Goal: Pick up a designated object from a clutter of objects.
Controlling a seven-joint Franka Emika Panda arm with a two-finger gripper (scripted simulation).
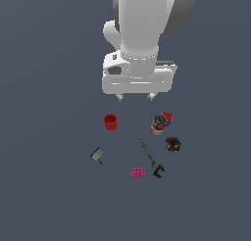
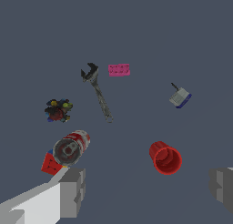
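- Currently, note that the gripper hangs above the table with both fingers spread wide and nothing between them; no item is touched.
- Locate the designated object, the black speckled lump. It rests on the table toward the exterior view's right, just beside the red-and-silver can and near the wrench. No table edge is visible in either view, so reference its neighbours instead.
- Observe that the clutter is loosely scattered: the red cup, the blue-grey block and the pink brick each lie apart from the lump. Judged from this spacing, you have free room around the lump on the sides away from the can.
- Treat the can as the main hazard. It stands upright with a small red piece beside it, so a finger brushing it would probably tip it over.
- Check the wrist view: the lump sits off to one side of the frame, not between the two fingertips. The cup lies closer to the line between them.
- Read the arm pose as a raised, downward-pointing stance, wrist roughly vertical, positioned over the area between cup and can.
- Conclude that the approach is not yet aligned. You would expect a sideways shift over the lump before any descent.
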